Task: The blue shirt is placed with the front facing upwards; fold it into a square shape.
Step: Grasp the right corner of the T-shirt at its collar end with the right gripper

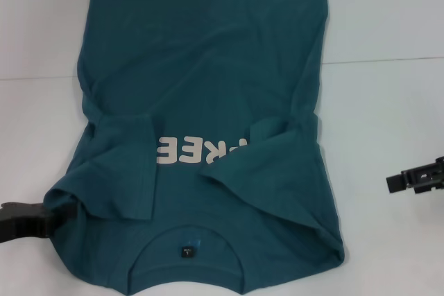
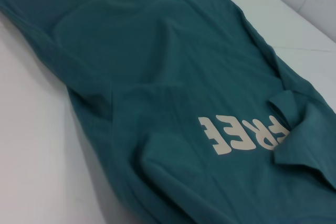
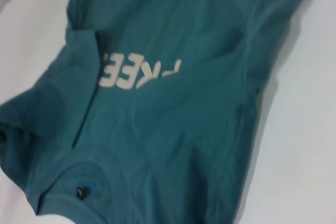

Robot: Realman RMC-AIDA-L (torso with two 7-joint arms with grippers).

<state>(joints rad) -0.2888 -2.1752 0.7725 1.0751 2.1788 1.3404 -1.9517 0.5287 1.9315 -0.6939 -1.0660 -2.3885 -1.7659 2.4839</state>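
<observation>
You are looking at a plain test bench, like in a lab: a white table [image 1: 388, 102] with a shirt laid on it fills the frame, with 1 thin seam line [image 1: 388, 60] crossing at the upper right.

Print [image 1: 201, 149] partly under sleeve folds, neck tag [image 1: 187, 251] txt unreadable

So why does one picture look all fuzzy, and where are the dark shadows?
Right wrist view: the blue shirt and its print look soft and smeared. Left wrist view: the print is sharper, with soft shadow along the shirt's edge on the table. Head view: even light, no glare, and the left gripper shows dark at the shirt's near corner.
</observation>
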